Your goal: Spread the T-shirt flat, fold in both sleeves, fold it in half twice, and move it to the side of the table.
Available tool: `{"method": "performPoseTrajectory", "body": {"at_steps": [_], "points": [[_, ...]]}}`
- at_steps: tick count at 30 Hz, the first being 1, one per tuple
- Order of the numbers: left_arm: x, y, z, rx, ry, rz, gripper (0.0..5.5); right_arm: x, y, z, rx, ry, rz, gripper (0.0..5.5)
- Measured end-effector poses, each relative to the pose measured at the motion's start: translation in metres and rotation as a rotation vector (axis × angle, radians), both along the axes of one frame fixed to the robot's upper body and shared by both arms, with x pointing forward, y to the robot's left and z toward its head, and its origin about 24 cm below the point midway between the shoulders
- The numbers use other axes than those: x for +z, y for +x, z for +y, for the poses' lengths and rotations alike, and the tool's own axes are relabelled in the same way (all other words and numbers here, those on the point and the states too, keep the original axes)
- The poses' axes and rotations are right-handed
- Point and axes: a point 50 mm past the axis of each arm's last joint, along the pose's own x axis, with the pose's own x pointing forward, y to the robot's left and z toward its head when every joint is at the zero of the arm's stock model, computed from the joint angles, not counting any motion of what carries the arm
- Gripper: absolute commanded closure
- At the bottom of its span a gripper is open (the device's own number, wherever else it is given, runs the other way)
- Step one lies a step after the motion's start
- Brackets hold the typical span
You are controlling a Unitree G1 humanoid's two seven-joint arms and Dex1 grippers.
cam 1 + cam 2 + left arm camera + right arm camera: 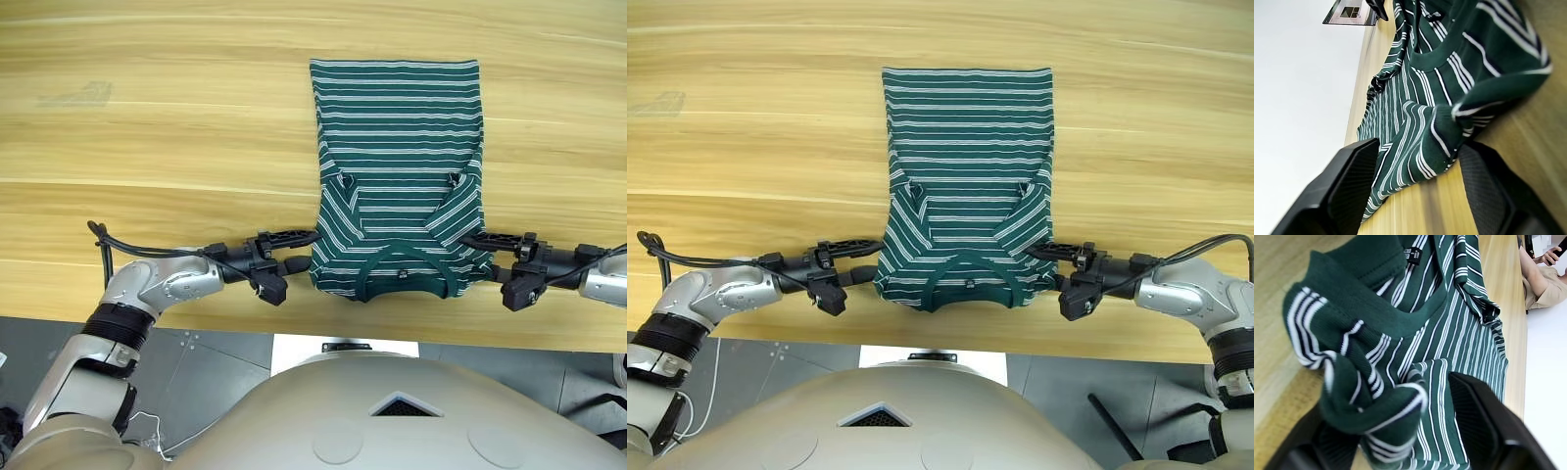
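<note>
Pale wood-grain tabletop (147,147) fills the scene, seen from above. On it lies a dark green T-shirt (397,147) with thin white stripes, spread flat and lengthwise, right of the middle. Its collar (402,266) sits close to the near edge of the tabletop and its hem points away from the robot. Both sleeves are folded inward over the chest, so the shirt makes a narrow rectangle.

At the near left corner of the shirt, the left gripper (299,251) lies low on the wood. Its jaws are parted, with the shirt's shoulder corner sitting loosely in the gap between the black fingers (1352,181).

At the near right corner, the right gripper (475,253) mirrors it. Its jaws are also apart, and a bunched, raised fold of the striped cloth sits between them
</note>
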Motion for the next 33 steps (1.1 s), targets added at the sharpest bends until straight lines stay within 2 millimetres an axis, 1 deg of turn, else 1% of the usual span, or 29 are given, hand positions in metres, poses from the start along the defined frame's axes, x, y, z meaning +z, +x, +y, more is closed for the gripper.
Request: {"method": "performPoseTrajectory", "body": {"at_steps": [5,9,11,12,14,17,33], "points": [[-0.001,-0.004,-0.005,-0.042,-0.010,0.010,2.58,-0.003,0.001,0.004,0.017,-0.005,0.008,4.04],[-0.001,-0.011,-0.009,-0.086,-0.023,0.024,2.58,-0.007,0.001,0.009,0.025,0.002,0.017,4.90],[-0.002,-0.010,-0.010,-0.092,-0.023,0.026,2.87,-0.010,0.002,0.013,0.031,0.007,0.019,5.25],[-0.003,-0.010,-0.010,-0.095,-0.023,0.032,3.11,-0.010,0.002,0.013,0.035,0.003,0.020,5.43],[-0.006,-0.009,-0.013,-0.094,-0.032,0.043,3.37,-0.011,0.002,0.013,0.037,0.002,0.023,5.47],[-0.005,-0.007,-0.015,-0.115,-0.035,0.037,3.58,-0.011,0.004,0.014,0.042,0.001,0.022,5.47],[-0.001,0.003,-0.017,-0.113,-0.109,0.010,4.81,-0.011,0.004,0.014,0.028,0.007,0.015,5.47]]}}
